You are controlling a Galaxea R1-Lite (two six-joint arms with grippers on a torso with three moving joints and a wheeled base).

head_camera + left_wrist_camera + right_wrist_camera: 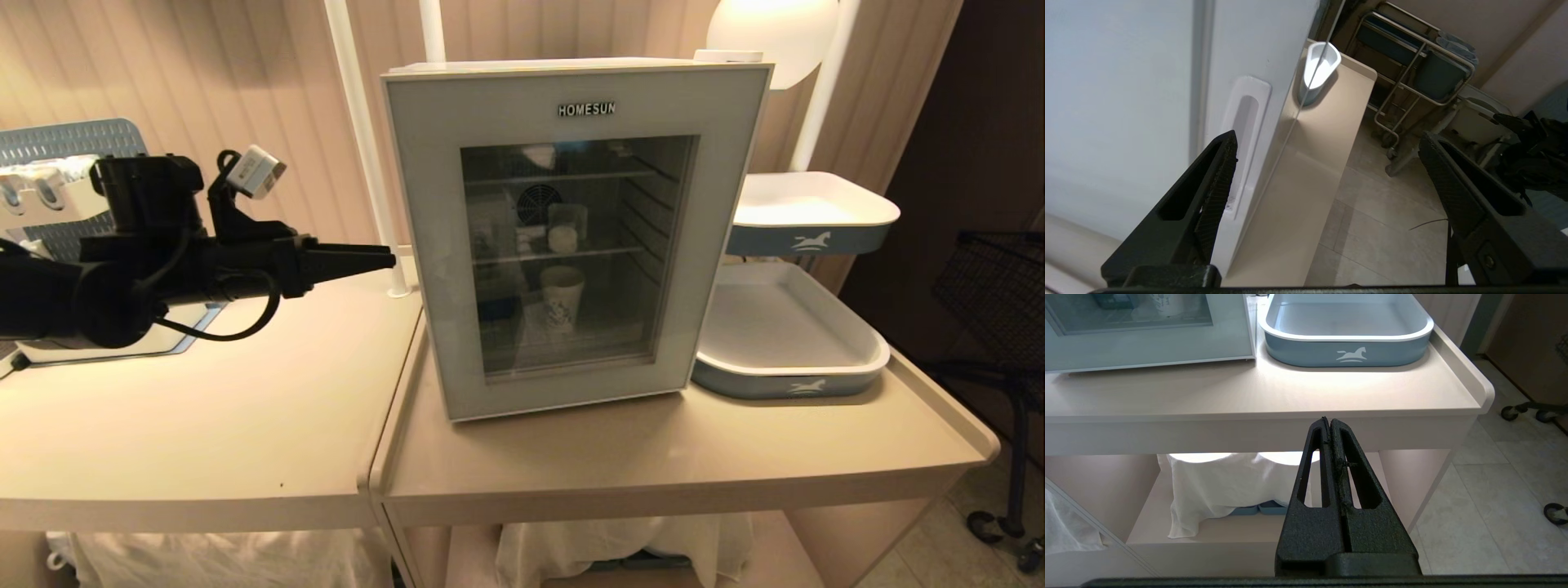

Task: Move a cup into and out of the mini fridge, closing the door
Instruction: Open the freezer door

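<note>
Head view: the white box-shaped mini fridge stands on the beige worktop, its grey-blue glass door shut. A paper cup sits inside on the lower wire shelf. I can pick out the small white cup. The left end effector points at the door's left edge.

Left wrist view: its jaws are wide, holding nothing, near the side handle slot. It could slip off the slot.

Right wrist view: the right end effector is closed tight and empty, below the worktop's near edge.

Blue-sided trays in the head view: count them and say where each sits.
2. One tray on the tabletop right of the mini fridge; another tray raised above and behind it. More may be hidden.
</note>
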